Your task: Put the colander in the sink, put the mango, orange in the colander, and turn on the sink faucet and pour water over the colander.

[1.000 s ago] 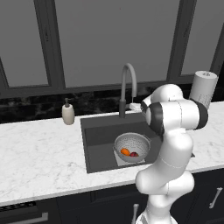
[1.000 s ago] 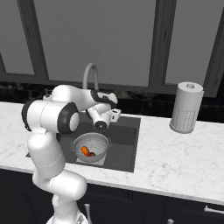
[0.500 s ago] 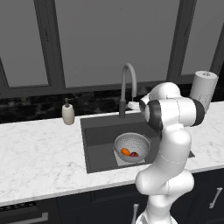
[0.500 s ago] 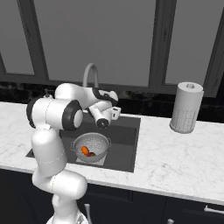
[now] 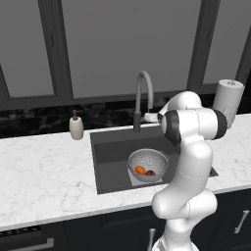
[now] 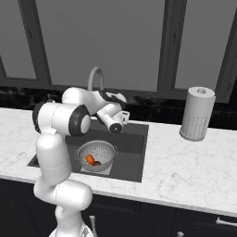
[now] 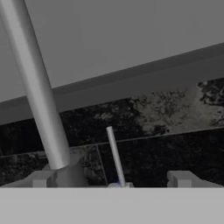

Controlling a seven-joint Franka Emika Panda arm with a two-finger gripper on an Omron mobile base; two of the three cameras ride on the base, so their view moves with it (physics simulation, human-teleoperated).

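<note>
The colander (image 5: 148,164) sits in the sink (image 5: 110,152) holding the orange (image 5: 140,170) and mango (image 5: 150,172). The claw (image 7: 114,181), jaws wide and empty, faces the sink faucet (image 7: 37,94); its thin upright lever (image 7: 114,155) rises between the fingertips at twelve o'clock, the gooseneck standing at ten.

Both base views look forward and down from behind the arm, left and right, sharing the sink (image 5: 112,147) (image 6: 134,148), the colander (image 5: 148,164) (image 6: 97,155) and the far window wall. The hand view sits close to the sink faucet (image 7: 37,92), facing the dark backsplash (image 7: 166,131).
</note>
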